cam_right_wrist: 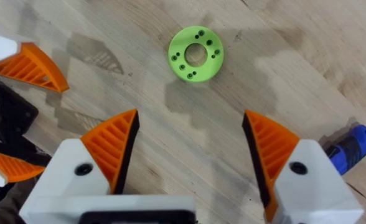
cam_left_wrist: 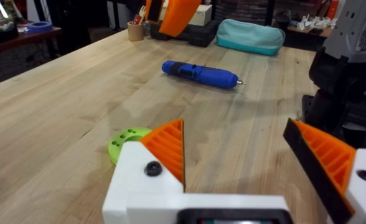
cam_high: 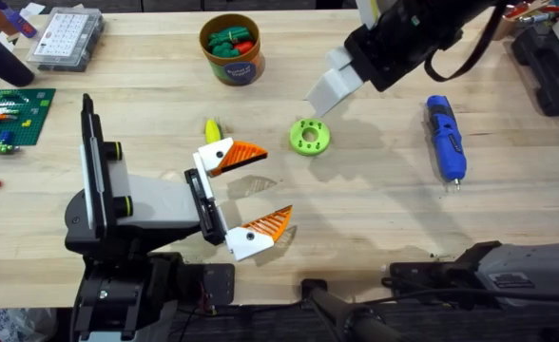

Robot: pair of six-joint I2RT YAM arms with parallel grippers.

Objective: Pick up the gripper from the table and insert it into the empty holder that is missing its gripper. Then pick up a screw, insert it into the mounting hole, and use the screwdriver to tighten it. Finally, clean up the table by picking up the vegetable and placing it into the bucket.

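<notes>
On the table (cam_high: 375, 204), the yellow vegetable (cam_high: 212, 130) with a green end lies just beyond my left gripper (cam_high: 265, 187), which is open and holds nothing (cam_left_wrist: 234, 134). The orange-brown bucket (cam_high: 232, 47) stands at the back with green and red toy pieces inside. To the right lies the blue screwdriver (cam_high: 445, 138) (cam_left_wrist: 198, 73) (cam_right_wrist: 351, 149), tip toward the front. My right gripper (cam_high: 332, 87) (cam_right_wrist: 190, 118) hovers open and empty above a lime-green ring (cam_high: 310, 137) (cam_right_wrist: 196, 53) (cam_left_wrist: 126, 142). The loose gripper, holder and screw are out of view.
A clear compartment box (cam_high: 66, 38) sits at the back left, with a green baseplate (cam_high: 13, 114) at the left edge. A black case (cam_high: 550, 57) stands at the back right and a teal pouch (cam_left_wrist: 251, 36) lies beyond the screwdriver.
</notes>
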